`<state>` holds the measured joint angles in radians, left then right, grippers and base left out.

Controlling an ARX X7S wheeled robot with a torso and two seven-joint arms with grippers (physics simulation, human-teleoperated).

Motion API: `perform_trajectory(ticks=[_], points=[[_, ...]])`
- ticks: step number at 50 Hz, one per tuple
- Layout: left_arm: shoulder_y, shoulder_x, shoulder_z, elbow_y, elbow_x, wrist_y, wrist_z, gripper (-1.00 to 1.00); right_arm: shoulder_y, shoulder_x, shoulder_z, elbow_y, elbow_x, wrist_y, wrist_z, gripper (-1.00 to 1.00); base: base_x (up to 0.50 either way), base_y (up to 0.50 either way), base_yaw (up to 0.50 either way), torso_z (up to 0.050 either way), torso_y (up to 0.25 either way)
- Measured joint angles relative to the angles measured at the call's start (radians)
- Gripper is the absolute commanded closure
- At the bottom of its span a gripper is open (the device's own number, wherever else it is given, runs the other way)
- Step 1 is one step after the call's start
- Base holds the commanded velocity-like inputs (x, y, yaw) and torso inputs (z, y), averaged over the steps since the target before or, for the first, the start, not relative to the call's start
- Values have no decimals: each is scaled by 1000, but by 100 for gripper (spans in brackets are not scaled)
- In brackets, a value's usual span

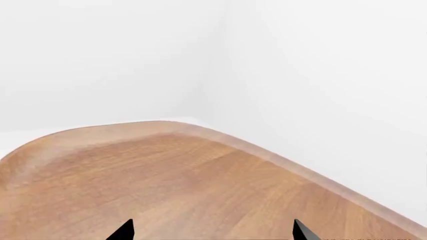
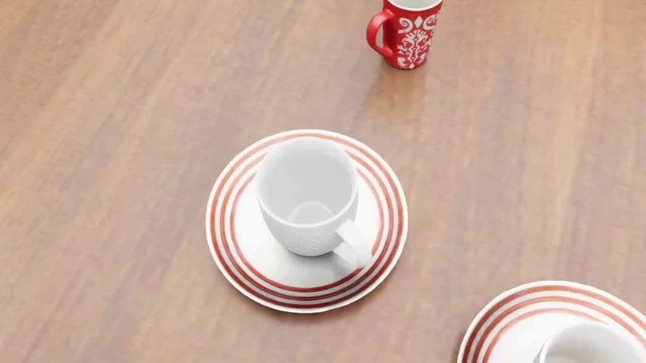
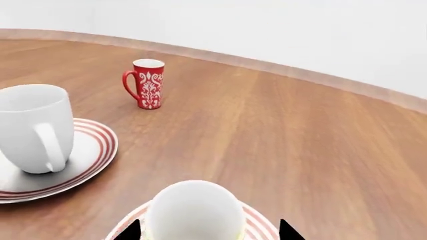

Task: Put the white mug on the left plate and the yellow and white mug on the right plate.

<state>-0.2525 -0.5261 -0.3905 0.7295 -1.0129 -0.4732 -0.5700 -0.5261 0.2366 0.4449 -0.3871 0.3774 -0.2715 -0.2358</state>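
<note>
On my head camera, the white mug (image 2: 308, 203) stands upright on the left plate (image 2: 234, 253), a round white plate ringed with thin red lines, its loop handle turned toward the robot and slightly to the right. The plate sits on the wooden table (image 2: 111, 151), and the mug covers much of its centre. At the far edge of that view, well apart from the plate, a red mug with a white ornament pattern (image 2: 406, 32) stands upright on the bare wood.

In the lower right corner of the head view, the right plate (image 2: 504, 321) shows only in part, with a white rim of a mug (image 2: 591, 346) on it. From my right wrist camera, that mug (image 3: 193, 210) sits on the red-ringed plate directly between the two dark fingertips of the right gripper (image 3: 209, 231), which are spread wide to either side and touch nothing I can see. Its top looks white with a faint yellow line near the base (probably the yellow and white mug, though the angle hides most of the body). The same camera shows the white mug on its plate and the red mug beyond.

My left wrist camera looks over a bare curved corner of the table toward white walls; the left gripper (image 1: 213, 231) shows two dark fingertips (image 1: 124, 231) standing wide apart, holding nothing.
</note>
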Motion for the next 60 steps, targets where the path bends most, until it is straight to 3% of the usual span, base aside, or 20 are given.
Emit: perform_trajectory(ticks=[12,30,45,60], points=[[-3,0,10,-1,4,1,0,-100,116,109,-5,-143,104,194,101,-100,0,0,0,0,0],[8,-5,11,14,-2,4,1,-100,586,267,-141,-66,216,558,295,-100,0,0,0,0,0],[2,-18,39,43,0,-6,8,-100,902,278,-254,161,198,660,344,-100,0,0,0,0,0],[-186,-93,129,94,-70,-106,-70,-100,1050,298,-296,138,207,753,401,-100,0,0,0,0,1]])
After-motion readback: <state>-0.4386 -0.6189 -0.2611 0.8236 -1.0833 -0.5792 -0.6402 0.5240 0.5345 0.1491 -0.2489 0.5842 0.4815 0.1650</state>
